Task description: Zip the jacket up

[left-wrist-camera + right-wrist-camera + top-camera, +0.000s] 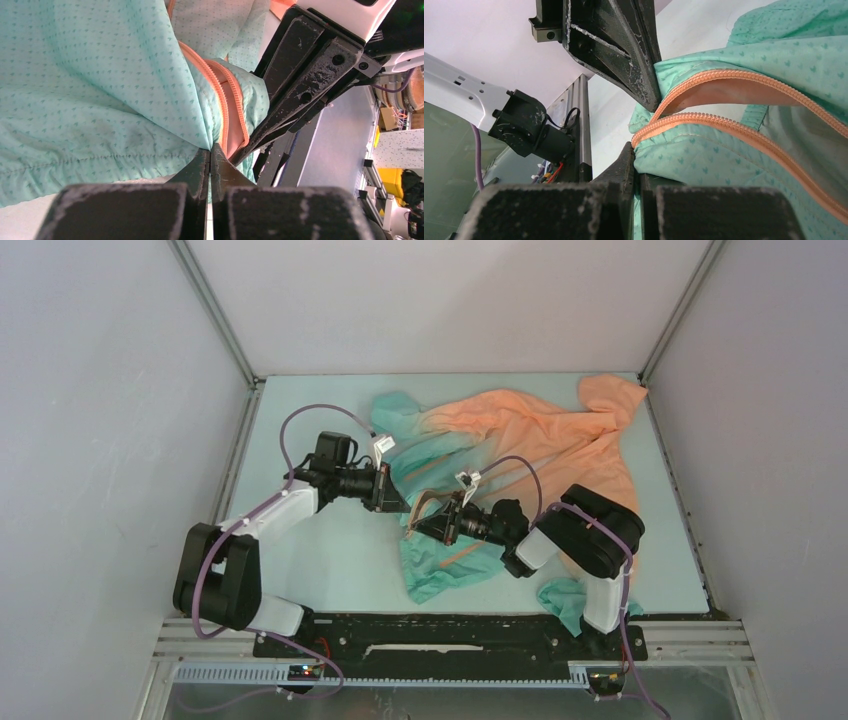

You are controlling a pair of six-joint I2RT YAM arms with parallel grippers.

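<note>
On the pale counter [330, 570] lies the jacket [540, 430]. The left hand [402, 502] and right hand [422, 524] reach low, tips nearly meeting. Each is clenched on the jacket's teal hem beside the orange zipper [724, 125].

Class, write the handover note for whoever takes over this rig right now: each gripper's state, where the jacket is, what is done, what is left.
Left gripper: shut on the jacket at its teal hem, beside the zipper.
Right gripper: shut on the hem at the other zipper row, close to the left one.
Jacket: crumpled on the table, orange part far right, teal part near the arms.
Done: both lower front edges gripped.
Left: the two tooth rows are apart; join them at the bottom, then zip up.
</note>
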